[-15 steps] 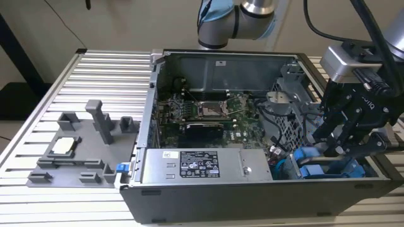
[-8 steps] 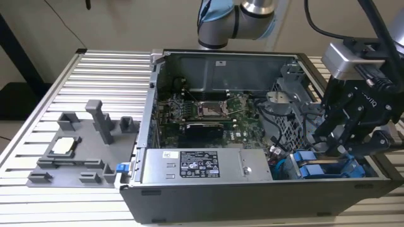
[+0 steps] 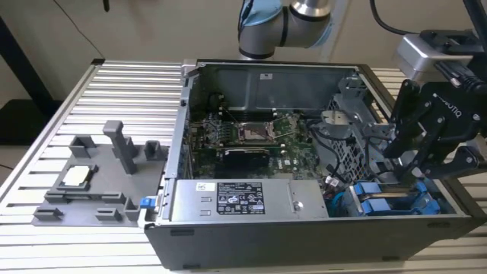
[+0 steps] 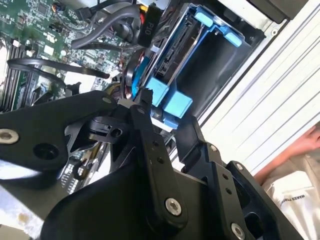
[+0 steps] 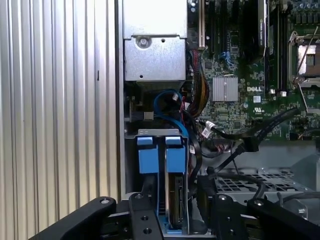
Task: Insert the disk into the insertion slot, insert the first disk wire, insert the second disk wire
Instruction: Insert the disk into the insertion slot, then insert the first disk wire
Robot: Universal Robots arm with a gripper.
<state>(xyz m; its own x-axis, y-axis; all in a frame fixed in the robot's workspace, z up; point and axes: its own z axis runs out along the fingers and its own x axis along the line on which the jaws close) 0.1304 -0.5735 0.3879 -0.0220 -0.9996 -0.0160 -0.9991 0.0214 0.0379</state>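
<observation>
Disk [image 5: 176,200] in insertion slot [image 5: 159,132], jaws apart, sleeve [image 4: 295,195] in second wrist view

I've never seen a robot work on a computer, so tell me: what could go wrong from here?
The gripper is above the open case, over the end of the blue-framed disk; a slight tilt could jam it. Loose cables curl close beside the disk and might snag. A person's hand is by the table, maybe within the arm's reach.
</observation>
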